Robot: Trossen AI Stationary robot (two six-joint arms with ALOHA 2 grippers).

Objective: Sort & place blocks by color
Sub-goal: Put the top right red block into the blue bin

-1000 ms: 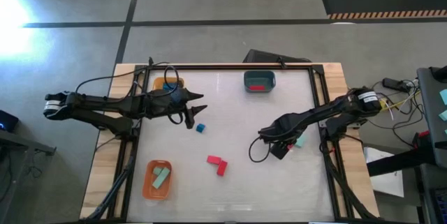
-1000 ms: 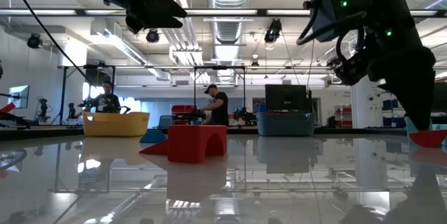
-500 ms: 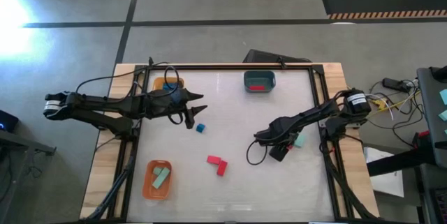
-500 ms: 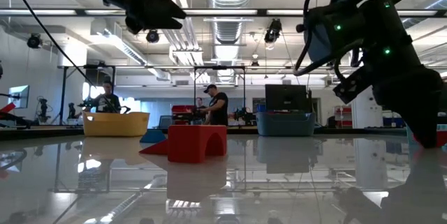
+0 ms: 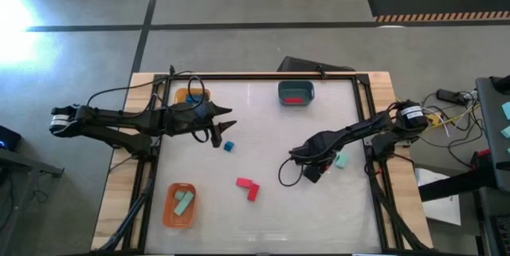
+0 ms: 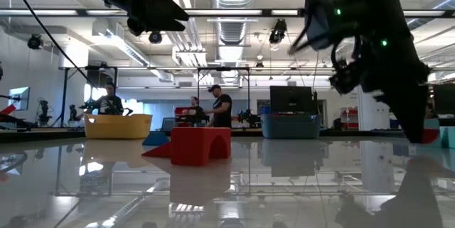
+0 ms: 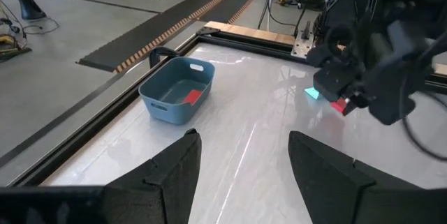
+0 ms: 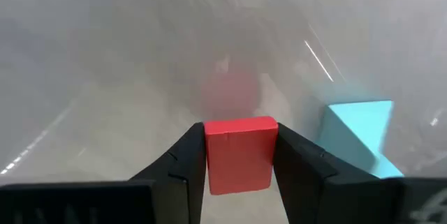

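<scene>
My right gripper [image 5: 309, 171] is right of the table's middle, shut on a small red block [image 8: 239, 154]. A mint block [image 5: 341, 160] lies on the table just right of it. My left gripper [image 5: 224, 128] hovers open at the far left, above and beside a blue block [image 5: 229, 147]. Two red blocks [image 5: 249, 187] lie touching near the middle; they stand closest in the low view [image 6: 200, 145]. The orange tray [image 5: 169, 216] holds mint blocks. The teal-grey tray [image 5: 296, 85] holds a red block. The yellow tray [image 5: 191, 96] is half hidden under the left arm. My right gripper pinches the red block between its two fingers, one on each opposite side face [image 8: 209, 158]. The fingers [image 8: 183, 162] slant down at it from the table's left. The block is just clear of the table, its top face level; the mint block [image 8: 360, 137] lies beside it.
Black rails frame the table's left, far and right edges [image 5: 362, 120]. The left arm lies across the far-left corner over the yellow tray. Bare table stretches between the red pair and the right gripper and along the near edge. People stand far off in the room [image 6: 222, 107].
My right gripper came down over the red block next to the mint one, then shifted a little toward the table's left with the block between its fingers, raised just off the surface. The mint block stayed put.
</scene>
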